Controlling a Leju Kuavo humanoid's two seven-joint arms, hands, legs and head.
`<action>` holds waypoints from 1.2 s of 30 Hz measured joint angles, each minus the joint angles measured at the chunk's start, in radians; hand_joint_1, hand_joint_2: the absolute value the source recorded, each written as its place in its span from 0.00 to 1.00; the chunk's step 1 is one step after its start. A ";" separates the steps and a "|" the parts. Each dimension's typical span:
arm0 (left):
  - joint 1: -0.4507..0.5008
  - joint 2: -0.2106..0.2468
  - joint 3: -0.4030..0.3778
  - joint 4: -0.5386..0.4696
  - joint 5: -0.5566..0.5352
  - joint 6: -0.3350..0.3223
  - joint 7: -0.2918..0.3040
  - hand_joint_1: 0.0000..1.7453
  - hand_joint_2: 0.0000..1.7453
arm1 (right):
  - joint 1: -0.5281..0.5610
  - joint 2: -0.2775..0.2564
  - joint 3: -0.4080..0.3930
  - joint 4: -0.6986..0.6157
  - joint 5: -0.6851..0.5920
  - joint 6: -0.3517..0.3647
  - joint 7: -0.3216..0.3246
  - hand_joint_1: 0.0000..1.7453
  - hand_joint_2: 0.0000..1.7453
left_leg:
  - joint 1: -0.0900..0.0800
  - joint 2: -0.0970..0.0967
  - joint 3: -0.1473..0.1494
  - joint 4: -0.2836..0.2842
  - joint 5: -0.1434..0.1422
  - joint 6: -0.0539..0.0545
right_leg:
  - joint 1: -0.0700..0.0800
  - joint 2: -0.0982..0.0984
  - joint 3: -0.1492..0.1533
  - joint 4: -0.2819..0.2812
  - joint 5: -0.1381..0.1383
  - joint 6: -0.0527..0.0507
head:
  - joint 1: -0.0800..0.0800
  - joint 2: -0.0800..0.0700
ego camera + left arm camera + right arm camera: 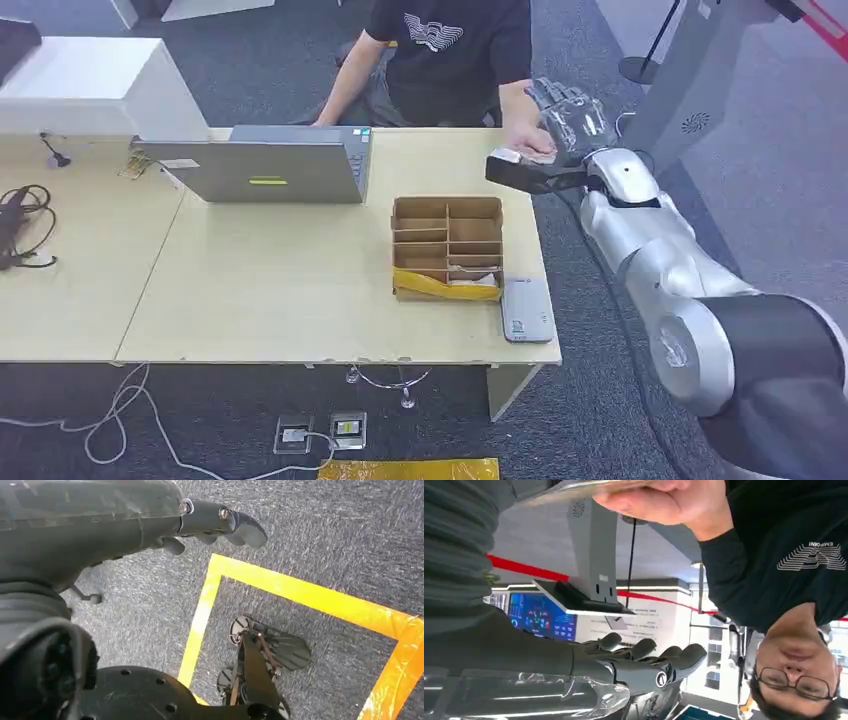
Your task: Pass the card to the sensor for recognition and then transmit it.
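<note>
Card [589,486]: pinched in a person's hand [651,500] just beyond my right hand [644,662] (fingers extended and spread, holding nothing), past the table [300,290] corner. Left hand [220,525]: over carpet, fingers stretched out, empty.

Card handover seen from the right wrist

The right hand [639,662] lies with its dark fingers [684,656] stretched out side by side, holding nothing. A person's hand [659,500] grips the card [574,487] by one end. The person wears a black top [784,550] with a white line logo. Beyond stand a grey post [594,555] and a blue screen [541,617].
</note>
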 joint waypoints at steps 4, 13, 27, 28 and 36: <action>0.000 -0.003 0.005 0.005 -0.002 -0.002 0.000 0.00 0.00 | 0.009 0.000 -0.030 0.000 0.000 -0.012 0.010 0.00 1.00 | 0.000 0.000 0.000 0.000 0.000 0.000 | 0.000 0.000 0.000 0.000 0.000 0.000 | 0.000 0.000; 0.000 -0.008 0.005 0.009 -0.022 -0.008 0.000 0.00 0.00 | 0.027 -0.008 -0.051 0.000 0.000 -0.046 0.064 1.00 1.00 | 0.000 0.000 0.000 0.000 0.000 0.000 | 0.000 0.001 0.000 0.000 0.000 0.000 | 0.000 0.000; 0.001 -0.007 0.005 0.011 -0.042 -0.008 0.000 0.00 0.00 | 0.037 -0.057 -0.053 0.000 0.000 -0.056 0.069 1.00 1.00 | 0.000 0.000 0.000 0.000 0.000 0.000 | 0.000 0.001 0.000 0.000 0.000 0.000 | 0.000 0.000; 0.001 -0.007 0.005 0.011 -0.045 -0.008 0.000 0.00 0.00 | 0.037 -0.058 -0.053 0.000 0.000 -0.057 0.069 1.00 1.00 | 0.000 0.000 0.000 0.000 0.000 0.000 | 0.000 0.001 0.000 0.000 0.000 0.000 | 0.000 0.000; 0.000 -0.002 0.005 0.011 -0.058 -0.020 0.000 0.00 0.00 | 0.062 -0.087 -0.071 0.000 0.000 -0.155 -0.012 1.00 1.00 | 0.000 0.000 0.000 0.000 0.000 0.000 | 0.000 0.001 0.000 0.000 0.000 0.000 | 0.001 0.000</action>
